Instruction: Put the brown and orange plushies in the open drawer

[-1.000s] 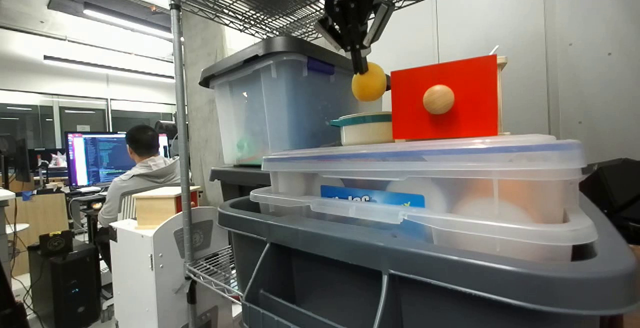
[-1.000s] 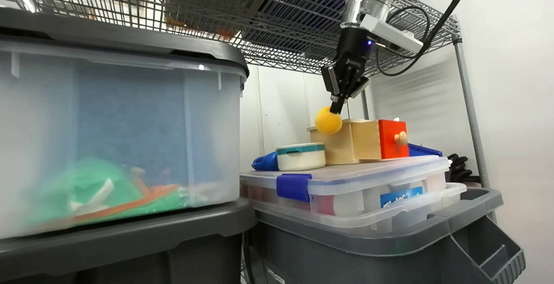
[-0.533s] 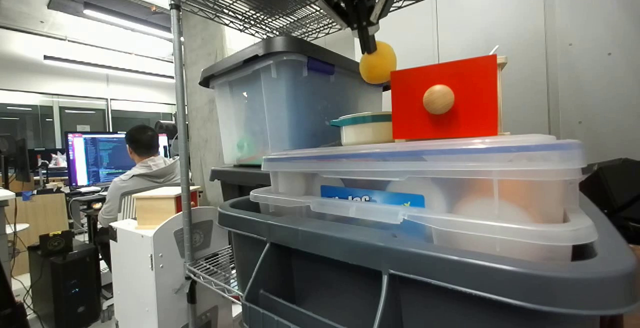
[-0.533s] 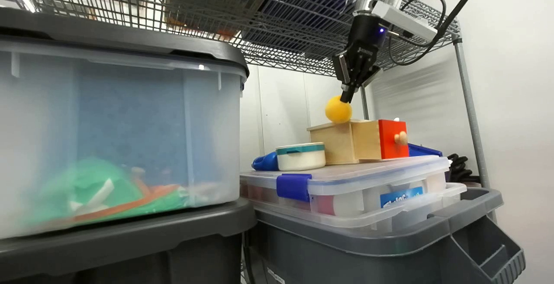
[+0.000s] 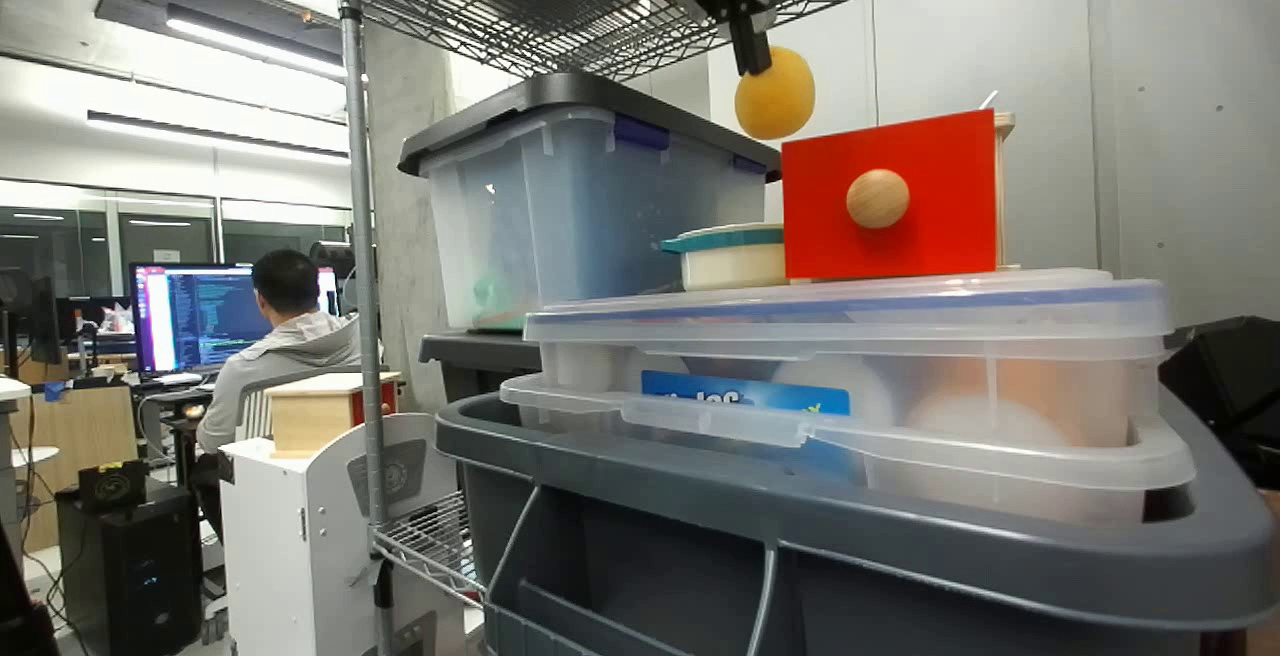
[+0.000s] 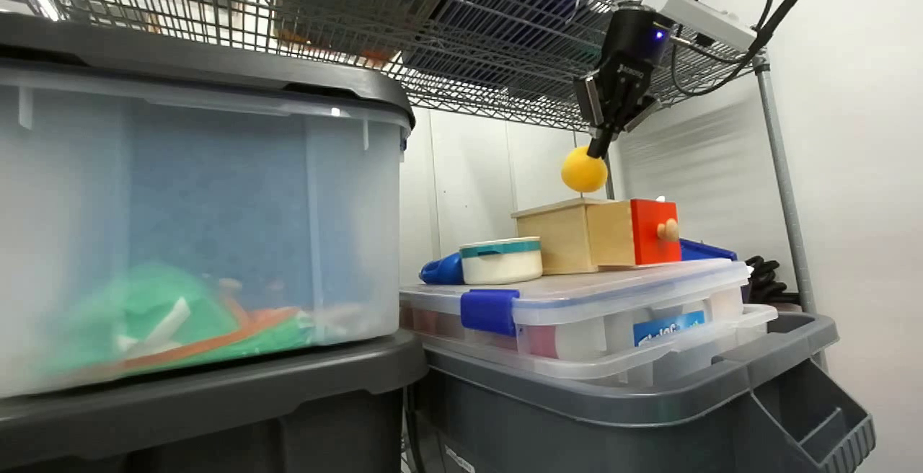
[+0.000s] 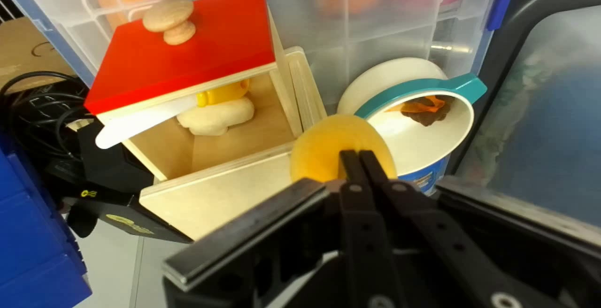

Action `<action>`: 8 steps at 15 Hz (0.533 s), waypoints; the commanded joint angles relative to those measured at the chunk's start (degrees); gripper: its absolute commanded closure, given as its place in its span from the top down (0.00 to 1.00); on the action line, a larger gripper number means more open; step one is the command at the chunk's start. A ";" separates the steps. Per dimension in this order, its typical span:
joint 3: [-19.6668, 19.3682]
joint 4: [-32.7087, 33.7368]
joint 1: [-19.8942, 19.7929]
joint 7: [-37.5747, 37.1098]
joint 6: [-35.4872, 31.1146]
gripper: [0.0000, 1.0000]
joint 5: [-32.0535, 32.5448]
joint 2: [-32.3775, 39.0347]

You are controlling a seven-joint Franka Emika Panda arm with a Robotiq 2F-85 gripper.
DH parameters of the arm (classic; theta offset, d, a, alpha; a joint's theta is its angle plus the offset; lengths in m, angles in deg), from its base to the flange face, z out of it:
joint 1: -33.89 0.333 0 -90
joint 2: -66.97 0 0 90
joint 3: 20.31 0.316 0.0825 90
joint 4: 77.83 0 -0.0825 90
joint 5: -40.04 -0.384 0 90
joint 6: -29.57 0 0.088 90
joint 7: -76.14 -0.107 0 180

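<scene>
My gripper [image 7: 358, 154] is shut on the round orange plush [image 7: 319, 146] and holds it in the air. In both exterior views the plush [image 5: 775, 101] [image 6: 583, 171] hangs above and beside the wooden box [image 6: 551, 239]. The box's drawer with a red front [image 7: 220, 45] and round knob is open. A beige plush [image 7: 218, 115], a yellow piece [image 7: 230, 93] and a white stick-like piece [image 7: 136, 121] are at the drawer. A brown lump [image 7: 428, 117] with an orange piece [image 7: 420, 105] lies in the white bowl with teal rim [image 7: 404, 143], partly behind its rim.
The box and bowl stand on a clear lidded container [image 6: 577, 293] on a grey tote [image 6: 613, 415]. A tall clear bin with dark lid [image 5: 580, 196] stands beside them. A wire shelf [image 6: 461, 47] runs overhead, close to the arm. A blue bin [image 7: 33, 233] stands beyond the drawer.
My gripper has moved up and to the right in both exterior views, carrying the orange plush. The plush has come higher, above the box. The drawer and bowl have not moved.
</scene>
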 commanded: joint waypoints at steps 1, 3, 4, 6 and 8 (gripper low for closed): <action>-0.92 -0.64 -0.62 -1.31 0.48 0.01 0.16 -0.40; -1.37 -0.52 -1.04 -1.84 0.64 0.01 0.25 0.01; -1.51 -0.38 -1.32 -2.36 0.62 0.01 0.56 0.30; -1.87 -0.16 -1.93 -2.92 0.60 0.01 0.94 0.87; -2.20 -0.01 -2.46 -3.41 0.33 0.01 1.06 1.51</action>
